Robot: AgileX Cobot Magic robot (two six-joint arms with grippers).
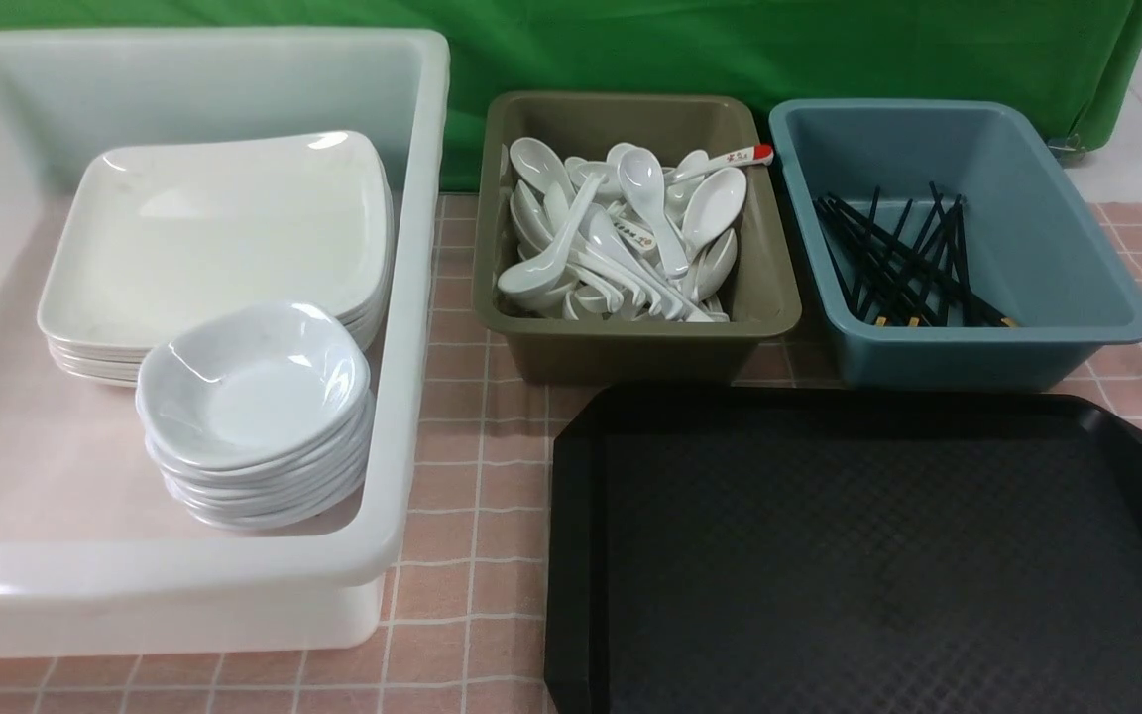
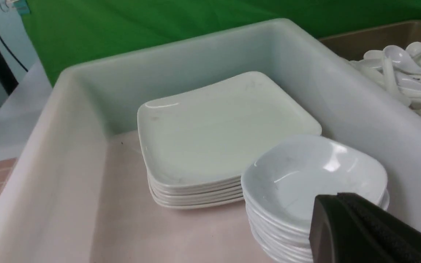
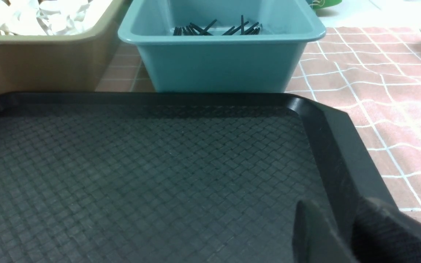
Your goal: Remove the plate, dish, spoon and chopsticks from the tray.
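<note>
Lying bare on the pink checked table, the black tray carried nothing. Plate and dish topped stacks in the white tub. Spoons filled the olive bin, chopsticks the blue. The left hand was closed and empty; the right hand stood partly open over the tray's corner.
</note>
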